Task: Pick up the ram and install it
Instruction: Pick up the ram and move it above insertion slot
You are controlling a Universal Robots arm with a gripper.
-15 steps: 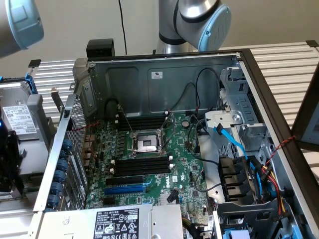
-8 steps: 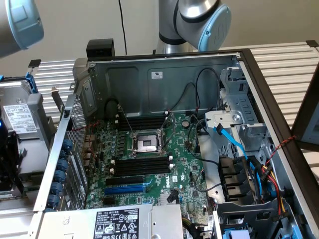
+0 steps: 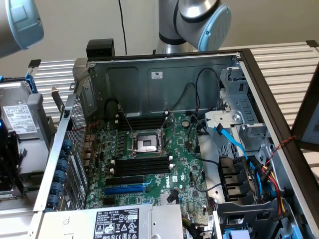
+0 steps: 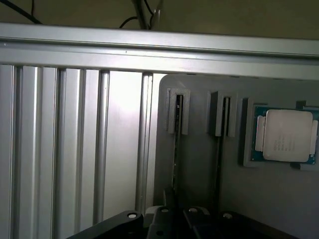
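Observation:
The ram (image 4: 176,149) is a thin dark stick standing on edge in the left slot of a grey holder (image 4: 199,169) on the ribbed aluminium table. My gripper (image 4: 173,213) is over the stick's near end, its black fingers (image 4: 162,221) drawn in against it, so it looks shut on the ram. The stick still sits in its slot. A second dark stick (image 4: 219,149) stands in the neighbouring slot. In the exterior view the open computer case shows the motherboard's empty black memory slots (image 3: 141,164) with white end clips.
A silver processor (image 4: 285,135) lies in a recess of the same holder. On the motherboard are the processor socket (image 3: 146,143), more black slots (image 3: 141,122) behind it and a blue expansion slot (image 3: 124,189). Cables (image 3: 239,149) and a drive cage crowd the case at the exterior view's right.

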